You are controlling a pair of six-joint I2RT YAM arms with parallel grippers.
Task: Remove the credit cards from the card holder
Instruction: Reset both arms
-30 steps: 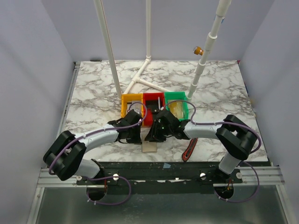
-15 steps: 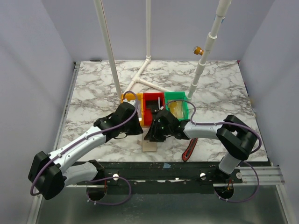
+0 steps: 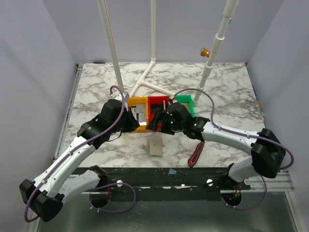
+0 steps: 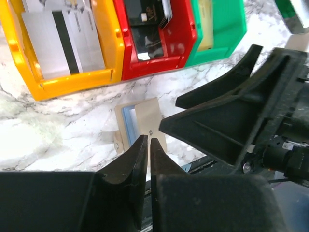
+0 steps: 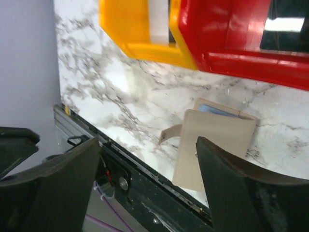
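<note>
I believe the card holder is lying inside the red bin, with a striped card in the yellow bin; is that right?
Not quite: the card holder lies on the table in front of the red bin, as the left wrist view shows. The striped card is in the yellow bin.

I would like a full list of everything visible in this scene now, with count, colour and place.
card holder: 1, tan, on the table in front of the bins
yellow bin, red bin, green bin: 3, in a row at mid-table
striped card: 1, pale grey with a black stripe, in the yellow bin
yellowish card: 1, in the green bin
tool: 1, red and black, right of the card holder
pipes: several, white, rear
table: 1, white-grey marble
left gripper: black, shut, empty
right gripper: black, open, empty
</note>
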